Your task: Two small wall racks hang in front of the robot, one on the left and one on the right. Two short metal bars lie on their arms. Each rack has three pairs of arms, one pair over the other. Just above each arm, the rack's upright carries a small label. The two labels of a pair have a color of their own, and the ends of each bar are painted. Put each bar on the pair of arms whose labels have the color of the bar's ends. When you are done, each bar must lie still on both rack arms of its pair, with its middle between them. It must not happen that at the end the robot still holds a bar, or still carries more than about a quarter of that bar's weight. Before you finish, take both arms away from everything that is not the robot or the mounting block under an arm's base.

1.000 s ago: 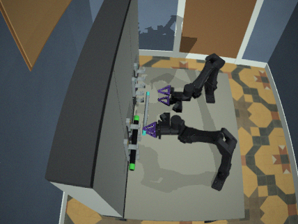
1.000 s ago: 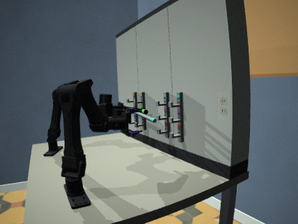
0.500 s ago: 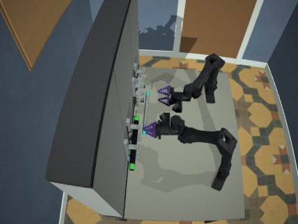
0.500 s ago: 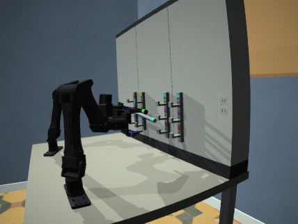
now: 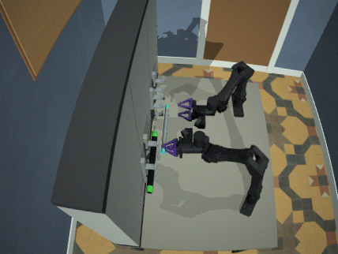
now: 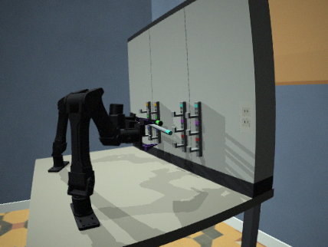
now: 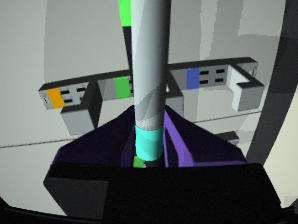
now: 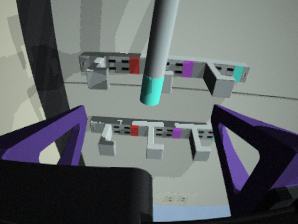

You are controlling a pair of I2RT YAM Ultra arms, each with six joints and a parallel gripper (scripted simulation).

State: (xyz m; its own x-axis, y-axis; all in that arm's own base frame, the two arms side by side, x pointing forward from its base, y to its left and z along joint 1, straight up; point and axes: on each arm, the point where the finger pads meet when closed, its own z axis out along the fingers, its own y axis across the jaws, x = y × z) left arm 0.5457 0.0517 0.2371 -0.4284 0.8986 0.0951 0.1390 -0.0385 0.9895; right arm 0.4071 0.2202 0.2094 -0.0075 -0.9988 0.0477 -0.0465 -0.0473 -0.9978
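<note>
Left hand (image 5: 163,148) (image 7: 150,108): closed on the grey bar (image 5: 166,125) (image 6: 161,128) (image 7: 150,60) (image 8: 162,40), gripping it near one turquoise end. In the left wrist view the purple fingers sit on either side of the bar, with the turquoise paint just at their tips.

Right hand (image 5: 178,110) (image 6: 156,133) (image 8: 150,106): fully open, holding nothing. Its fingers stand wide apart. The bar's other turquoise end lies ahead of the fingertips, near them but apart from both.

Grey bar: held in the air above the tabletop (image 5: 213,181) (image 6: 123,180), running from the left hand across to the front of the right rack (image 5: 152,98) (image 6: 199,149) (image 8: 199,66). It is off the rack arms. That rack's labels read turquoise on top, purple in the middle and red at the bottom.

Black bar: the green-ended black bar (image 5: 152,158) (image 6: 159,123) (image 7: 128,45) lies across the arms of the left rack (image 5: 144,139) (image 6: 159,134) (image 7: 107,88), whose labels are orange, green and blue. It appears to be on the green pair, though its seating is partly hidden. In the top view a green end projects past each upright.
</note>
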